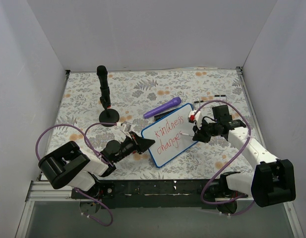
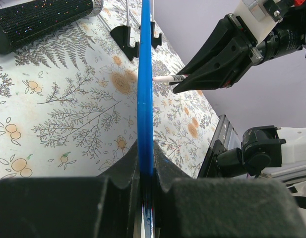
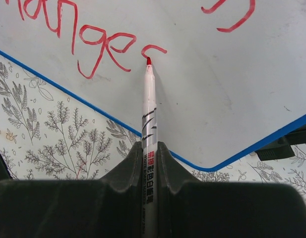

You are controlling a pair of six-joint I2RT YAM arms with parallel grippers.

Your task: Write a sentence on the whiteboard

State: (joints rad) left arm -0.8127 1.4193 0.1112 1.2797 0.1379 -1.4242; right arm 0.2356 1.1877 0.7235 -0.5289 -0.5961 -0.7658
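Observation:
The whiteboard (image 1: pixel 165 146), white with a thin blue frame, is held tilted above the floral mat. Its sentence (image 1: pixel 171 133) in red reads "kindness changes" in two lines. My left gripper (image 1: pixel 149 143) is shut on the board's left edge, seen edge-on as a blue strip (image 2: pixel 145 89) in the left wrist view. My right gripper (image 1: pixel 196 134) is shut on a white marker (image 3: pixel 149 114) with a red tip. The tip touches the board (image 3: pixel 232 89) at the end of "changes" (image 3: pixel 88 39), on a partly drawn last letter. The right gripper also shows in the left wrist view (image 2: pixel 180 83).
A purple microphone-like object (image 1: pixel 162 107) lies on the mat (image 1: pixel 83 99) behind the board. A black stand with an upright post (image 1: pixel 105 101) is at the back left. A red-and-white part of my right gripper (image 1: pixel 193 117) sits near the board's right corner. White walls enclose the mat.

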